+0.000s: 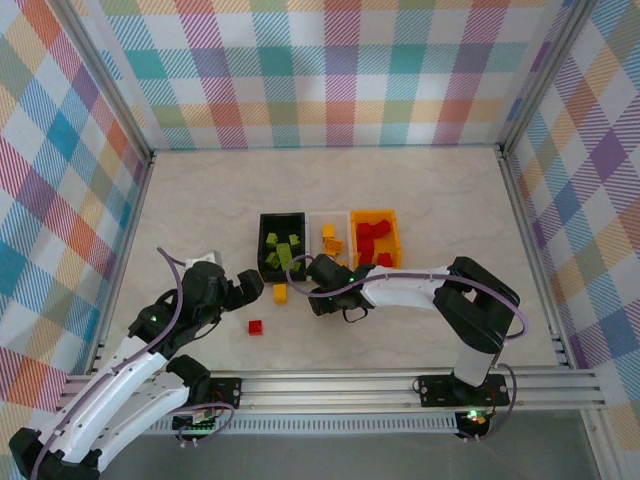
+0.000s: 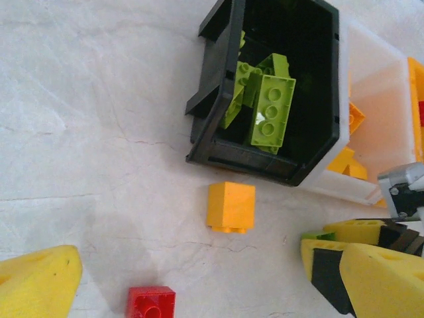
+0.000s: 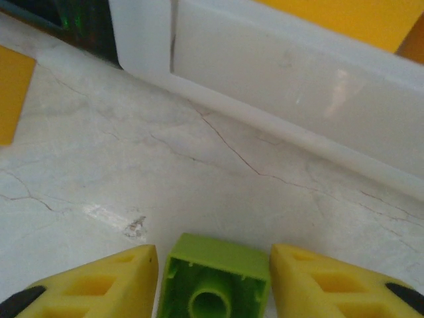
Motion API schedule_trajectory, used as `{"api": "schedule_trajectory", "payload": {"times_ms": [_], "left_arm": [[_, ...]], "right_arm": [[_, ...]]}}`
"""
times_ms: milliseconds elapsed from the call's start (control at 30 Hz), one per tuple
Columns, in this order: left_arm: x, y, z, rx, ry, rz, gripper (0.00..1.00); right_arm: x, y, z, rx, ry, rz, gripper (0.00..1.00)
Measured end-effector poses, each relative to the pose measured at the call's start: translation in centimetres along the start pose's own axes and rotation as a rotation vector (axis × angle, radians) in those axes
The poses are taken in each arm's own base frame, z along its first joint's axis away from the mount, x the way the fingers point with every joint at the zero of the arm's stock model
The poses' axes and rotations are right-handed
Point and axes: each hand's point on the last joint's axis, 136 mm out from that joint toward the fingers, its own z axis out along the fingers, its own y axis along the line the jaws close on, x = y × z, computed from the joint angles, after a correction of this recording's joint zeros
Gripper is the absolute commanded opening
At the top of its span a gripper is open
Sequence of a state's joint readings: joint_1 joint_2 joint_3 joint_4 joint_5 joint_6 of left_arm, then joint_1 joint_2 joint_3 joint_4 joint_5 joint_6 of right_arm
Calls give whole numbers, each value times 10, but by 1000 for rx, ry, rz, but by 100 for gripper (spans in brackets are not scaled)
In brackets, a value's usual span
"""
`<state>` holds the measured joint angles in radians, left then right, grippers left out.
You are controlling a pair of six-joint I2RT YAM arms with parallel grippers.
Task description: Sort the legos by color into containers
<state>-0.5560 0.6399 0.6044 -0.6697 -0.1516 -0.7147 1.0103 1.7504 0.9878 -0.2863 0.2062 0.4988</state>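
My right gripper [image 3: 213, 278] is closing on a lime green lego [image 3: 215, 275], hollow underside toward the camera, low over the table just in front of the white bin [image 3: 285, 86]. From above, that gripper [image 1: 318, 290] sits near the black bin [image 1: 262, 245] and white bin [image 1: 313, 240]. My left gripper [image 2: 212, 291] is open above the table; a yellow-orange lego [image 2: 230, 207] lies ahead of it and a red lego [image 2: 152, 302] between its fingers. Green legos [image 2: 271, 109] fill the black bin [image 2: 218, 99]. The orange bin [image 1: 396, 240] holds red legos [image 1: 372, 240].
The three bins stand in a joined row at mid-table. The right gripper's yellow fingers [image 2: 358, 232] reach into the left wrist view at right, close to the left gripper. Metal frame rails and checkered walls border the table, with bare marble surface at left and far side.
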Motion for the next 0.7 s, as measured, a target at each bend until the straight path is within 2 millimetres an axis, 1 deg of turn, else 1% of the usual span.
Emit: {"api": "schedule_trajectory", "payload": {"times_ms": [100,200,267,300,367,467,533,600,633,700], "left_arm": [[4,4,1,-15,14,0,100],[6,7,1,-27,23,2,100],[7,9,2,-40,27,4,100],[8,10,2,-43,29,4,100],[8,10,4,-49,34,5,100],[10,11,6,-57,42,6,100],[11,12,7,-64,48,5,100],[11,12,8,-68,53,6,100],[12,12,8,-68,53,6,100],[14,13,9,-66,61,6,100]], "right_arm": [[-1,1,-2,-7,-2,-6,33],[-6,5,-11,-30,-19,-14,30],[-16,13,-22,-56,-39,-27,30],[-24,18,-28,-73,-56,-35,30],[-50,33,-43,-116,-107,-48,29],[-102,58,-73,-191,-214,-60,30],[-134,72,-87,-227,-273,-65,31],[-162,79,-89,-246,-307,-62,31],[-173,80,-86,-251,-315,-57,32],[-188,78,-72,-243,-306,-45,33]]}}
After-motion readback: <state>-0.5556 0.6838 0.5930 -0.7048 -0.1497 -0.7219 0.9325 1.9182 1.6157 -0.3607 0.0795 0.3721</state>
